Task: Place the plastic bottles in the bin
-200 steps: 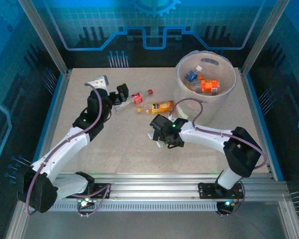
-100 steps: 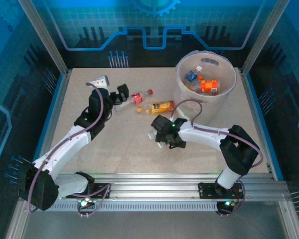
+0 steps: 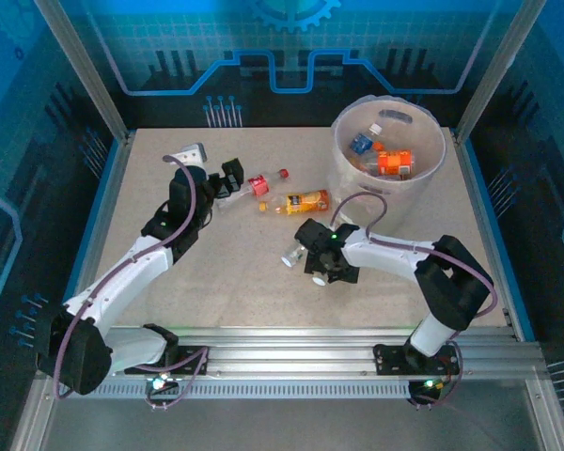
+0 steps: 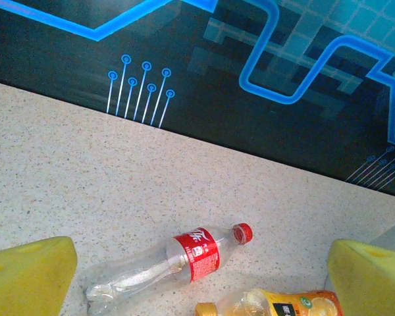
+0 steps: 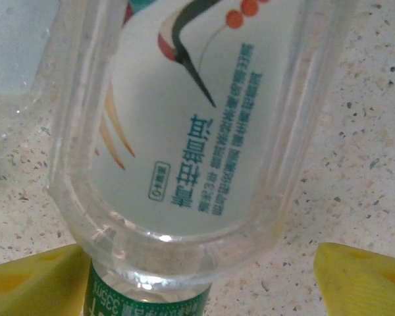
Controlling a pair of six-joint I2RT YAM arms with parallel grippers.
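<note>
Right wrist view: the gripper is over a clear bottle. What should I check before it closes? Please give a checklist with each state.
1. Clear bottle lies between the fingers of the right gripper: ok.
2. Jaws open wider than the bottle: ok.
3. Only one bottle between them: cannot tell, a green label shows beside it.
4. Bin upright, with room inside: ok.
5. Left gripper off the path to the bin: ok.
</note>
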